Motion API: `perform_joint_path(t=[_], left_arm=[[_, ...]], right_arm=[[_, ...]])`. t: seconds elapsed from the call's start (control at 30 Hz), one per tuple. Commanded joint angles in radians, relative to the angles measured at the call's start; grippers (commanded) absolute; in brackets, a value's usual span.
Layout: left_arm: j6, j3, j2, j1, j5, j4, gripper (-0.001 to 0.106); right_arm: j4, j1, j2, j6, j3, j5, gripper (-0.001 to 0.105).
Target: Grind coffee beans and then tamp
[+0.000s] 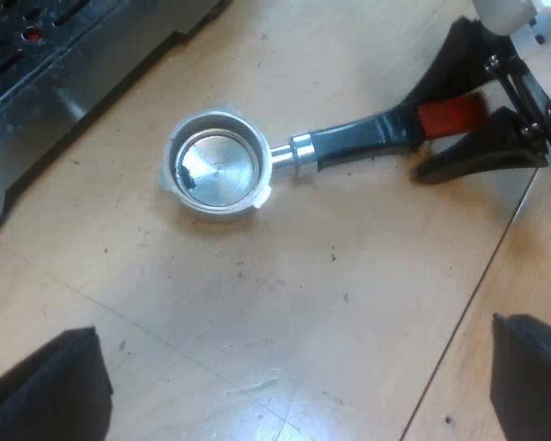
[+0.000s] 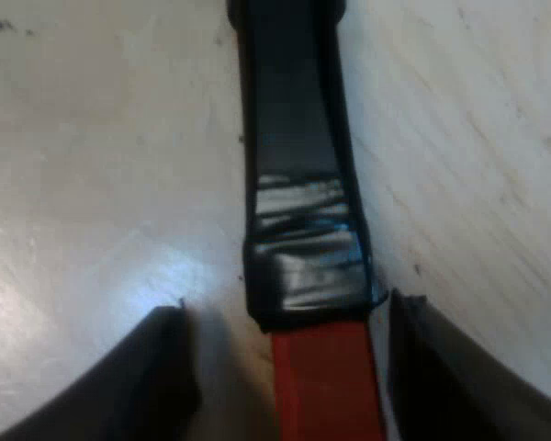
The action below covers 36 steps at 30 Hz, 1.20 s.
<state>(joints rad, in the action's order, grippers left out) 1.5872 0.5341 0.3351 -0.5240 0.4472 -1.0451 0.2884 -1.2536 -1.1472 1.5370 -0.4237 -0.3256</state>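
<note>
The metal holder lies flat on the wooden table, its empty round basket (image 1: 216, 163) facing up. Its dark handle (image 1: 349, 140) runs away from the basket and ends in red (image 1: 450, 117). My right gripper (image 1: 415, 136) straddles that red end, one black finger on each side. In the right wrist view the dark handle (image 2: 298, 184) and its red end (image 2: 326, 386) lie between the right gripper's (image 2: 292, 308) spread fingers; one finger (image 2: 441, 367) is almost touching, the other (image 2: 156, 377) stands apart. My left gripper (image 1: 289, 395) hovers open above the table near the basket, holding nothing.
The espresso machine's dark base and drip tray (image 1: 55, 73) stand close to the basket. A seam in the tabletop (image 1: 477, 285) runs beneath the right gripper. Bare wood lies between the holder and my left fingers.
</note>
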Motion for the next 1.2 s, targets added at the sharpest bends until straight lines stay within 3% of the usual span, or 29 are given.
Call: perform_joint_path(t=[0.03, 0.23, 0.4, 0.6, 0.77, 0.9, 1.03, 1.2], left_arm=[[-0.001, 0.003, -0.002, -0.005, -0.002, 0.012, 0.086], [-0.001, 0.003, -0.002, -0.005, -0.002, 0.012, 0.086], [-0.001, 0.003, -0.002, -0.005, -0.002, 0.012, 0.086], [-0.001, 0.014, -0.002, -0.005, -0.002, 0.012, 0.086], [0.009, 0.055, -0.002, -0.005, -0.027, 0.011, 0.086], [0.013, 0.097, -0.002, -0.005, -0.059, 0.011, 0.086], [0.089, 0.152, -0.004, -0.005, -0.101, 0.011, 0.086], [0.200, 0.186, -0.004, -0.005, -0.185, 0.011, 0.086]], right_arm=[[0.188, 0.004, -0.007, -0.001, 0.001, 0.014, 0.057], [0.470, 0.004, -0.005, -0.048, -0.078, -0.025, 0.057], [0.662, 0.004, -0.005, -0.041, -0.186, 0.003, 0.058], [0.729, 0.004, 0.070, 0.013, -0.315, 0.031, 0.080], [0.652, 0.004, 0.192, 0.013, -0.398, 0.021, 0.081], [0.484, 0.004, 0.268, 0.016, -0.402, 0.003, 0.081], [0.294, 0.004, 0.286, 0.034, -0.402, -0.011, 0.081], [0.165, 0.004, 0.266, 0.143, -0.396, 0.003, 0.081]])
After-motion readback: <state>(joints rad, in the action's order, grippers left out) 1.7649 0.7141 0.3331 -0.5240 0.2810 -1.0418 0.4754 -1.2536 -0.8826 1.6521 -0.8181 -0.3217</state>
